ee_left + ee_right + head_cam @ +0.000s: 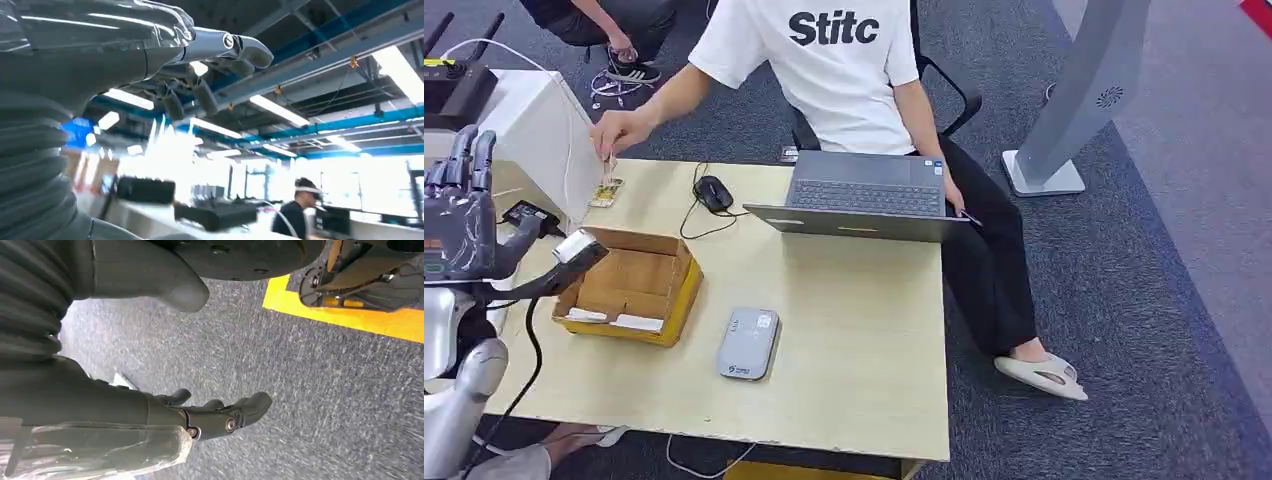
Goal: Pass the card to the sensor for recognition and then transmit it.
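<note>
A small patterned card [606,192] lies at the far left corner of the table [854,340], under the fingertips of a seated person's hand [619,132]. A flat grey sensor box [749,343] sits near the table's front middle. My left hand [459,215] is raised at the table's left edge with its fingers pointing up, well short of the card. In the left wrist view my left hand [200,75] holds nothing, its fingers loosely bent against the ceiling. My right hand [220,415] hangs over grey carpet, fingers apart and holding nothing.
An open cardboard box [629,285] with white slips stands left of the sensor. My left wrist camera on a black cable juts over its left rim. A laptop [864,195] and a mouse [713,192] lie at the far edge, in front of the person.
</note>
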`<action>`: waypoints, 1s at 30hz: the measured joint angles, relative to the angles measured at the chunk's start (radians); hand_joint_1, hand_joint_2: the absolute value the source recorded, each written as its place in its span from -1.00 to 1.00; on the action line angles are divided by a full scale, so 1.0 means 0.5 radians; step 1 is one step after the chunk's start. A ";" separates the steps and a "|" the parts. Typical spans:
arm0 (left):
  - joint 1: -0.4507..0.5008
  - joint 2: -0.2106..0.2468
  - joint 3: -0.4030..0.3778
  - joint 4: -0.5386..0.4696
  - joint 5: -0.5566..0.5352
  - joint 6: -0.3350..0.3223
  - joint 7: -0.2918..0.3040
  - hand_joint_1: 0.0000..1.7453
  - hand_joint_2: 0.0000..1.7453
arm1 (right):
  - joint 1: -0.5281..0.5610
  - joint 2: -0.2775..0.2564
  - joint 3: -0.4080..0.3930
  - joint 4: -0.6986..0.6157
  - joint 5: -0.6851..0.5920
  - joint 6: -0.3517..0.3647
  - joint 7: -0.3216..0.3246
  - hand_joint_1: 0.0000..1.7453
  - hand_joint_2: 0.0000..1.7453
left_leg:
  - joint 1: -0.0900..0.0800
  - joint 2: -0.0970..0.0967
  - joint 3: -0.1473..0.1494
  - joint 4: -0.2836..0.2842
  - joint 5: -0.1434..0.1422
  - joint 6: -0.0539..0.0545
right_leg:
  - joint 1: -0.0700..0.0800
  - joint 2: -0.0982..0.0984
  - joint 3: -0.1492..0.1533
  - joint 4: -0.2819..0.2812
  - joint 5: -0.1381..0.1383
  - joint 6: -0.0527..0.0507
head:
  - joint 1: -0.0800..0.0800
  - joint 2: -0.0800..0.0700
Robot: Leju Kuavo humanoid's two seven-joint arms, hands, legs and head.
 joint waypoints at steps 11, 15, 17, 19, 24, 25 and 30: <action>1.000 -0.685 0.946 -0.650 1.365 0.108 -1.076 -1.00 1.00 | 0.035 0.034 -0.139 0.001 -0.059 -0.082 -0.059 -1.00 1.00 | -0.001 0.010 0.001 -0.001 -0.012 0.005 | -0.001 0.010 0.002 -0.007 -0.006 0.006 | 0.000 0.000; 1.078 -1.074 1.395 -0.636 1.500 -0.403 -1.142 -1.00 1.00 | 0.036 0.046 -0.184 0.000 -0.041 -0.107 -0.070 -1.00 1.00 | -0.001 0.008 0.001 0.000 -0.012 0.007 | -0.001 0.005 0.005 -0.009 -0.006 0.007 | 0.000 0.000; 1.067 -1.213 1.594 -0.569 1.386 -0.549 -1.172 -1.00 1.00 | 0.036 0.047 -0.198 0.000 -0.030 -0.106 -0.066 -1.00 1.00 | -0.001 0.008 0.002 0.000 -0.012 0.007 | -0.001 0.005 0.006 -0.009 -0.005 0.007 | -0.001 0.000; 1.027 -1.331 1.806 -0.432 1.208 -0.635 -1.204 -1.00 1.00 | 0.036 0.047 -0.212 0.000 -0.022 -0.106 -0.081 -1.00 1.00 | -0.002 0.006 0.002 0.000 -0.012 0.007 | -0.002 0.003 0.007 -0.009 -0.005 0.008 | -0.001 0.000; 0.914 -1.448 2.150 0.052 0.705 -0.418 -1.230 -1.00 1.00 | 0.032 0.047 -0.246 -0.001 -0.001 -0.103 -0.117 -1.00 1.00 | -0.002 0.004 0.004 0.000 -0.012 0.007 | -0.001 0.003 0.008 -0.009 -0.005 0.008 | -0.002 0.000; 0.895 -1.448 2.194 0.155 0.636 -0.366 -1.249 -1.00 1.00 | 0.031 0.047 -0.247 -0.001 -0.001 -0.103 -0.121 -1.00 1.00 | -0.001 0.004 0.004 0.000 -0.012 0.007 | -0.001 0.003 0.008 -0.009 -0.005 0.008 | 0.000 0.000; 0.813 -1.444 2.341 0.568 0.436 -0.257 -1.175 -1.00 1.00 | 0.026 0.047 -0.260 -0.001 0.027 -0.091 -0.107 -1.00 1.00 | -0.003 0.002 0.003 0.000 -0.012 0.007 | -0.002 0.001 0.009 -0.009 -0.005 0.008 | -0.002 0.000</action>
